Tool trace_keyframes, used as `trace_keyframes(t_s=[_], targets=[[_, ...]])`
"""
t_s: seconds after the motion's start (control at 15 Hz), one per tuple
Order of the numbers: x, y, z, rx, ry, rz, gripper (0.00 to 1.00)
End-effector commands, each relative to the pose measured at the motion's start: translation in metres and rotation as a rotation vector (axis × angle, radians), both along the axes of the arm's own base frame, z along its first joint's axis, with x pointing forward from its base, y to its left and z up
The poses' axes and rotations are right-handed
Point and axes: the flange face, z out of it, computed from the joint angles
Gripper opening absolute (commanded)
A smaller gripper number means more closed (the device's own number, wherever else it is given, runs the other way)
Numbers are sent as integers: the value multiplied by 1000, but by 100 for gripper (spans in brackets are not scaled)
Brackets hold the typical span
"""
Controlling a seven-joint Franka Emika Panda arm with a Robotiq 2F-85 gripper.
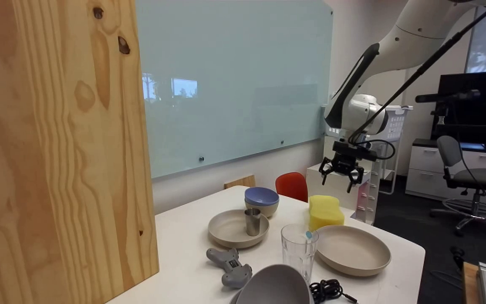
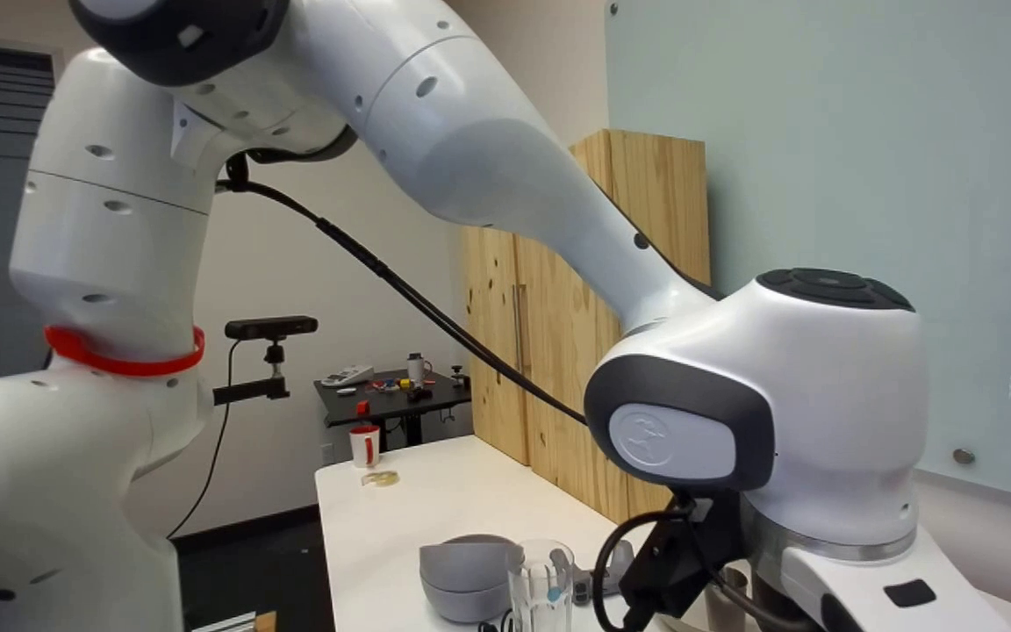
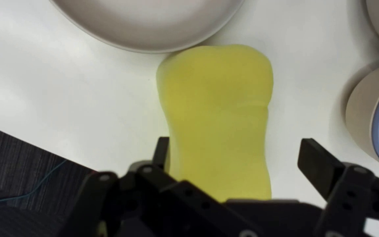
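Observation:
My gripper (image 1: 337,185) is open and empty above the table in an exterior view. In the wrist view, the gripper (image 3: 239,154) hangs over a yellow sponge-like block (image 3: 220,98), whose near end is hidden behind the gripper. The left finger overlaps its left edge; the right finger is apart from it, over white table. The block (image 1: 325,211) lies beside a beige dish (image 1: 352,249), which also shows in the wrist view (image 3: 150,36). A blue bowl (image 1: 261,195) sits in a beige bowl (image 1: 264,210), right of the gripper in the wrist view. The fingers are hidden in an exterior view.
A beige dish (image 1: 226,241) holds a metal cup (image 1: 252,221). Nearby are a clear glass (image 1: 300,253), grey controller (image 1: 231,266), grey bowls (image 2: 466,575) and black cable (image 1: 329,290). A wooden cabinet (image 1: 66,147) stands on the table. A mug (image 2: 365,446) stands at the far end.

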Motion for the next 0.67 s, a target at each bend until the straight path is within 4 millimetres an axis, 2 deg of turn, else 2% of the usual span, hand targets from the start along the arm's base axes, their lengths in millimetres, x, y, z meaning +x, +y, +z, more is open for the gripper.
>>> trace_keyframes(t_s=[0.0, 0.33, 0.6], targets=[[-18, -9, -18, 44, 69, 34, 100], [-53, -33, -25, 61, 200, 69, 100], [-68, -57, -13, -11, 302, 107, 100]])
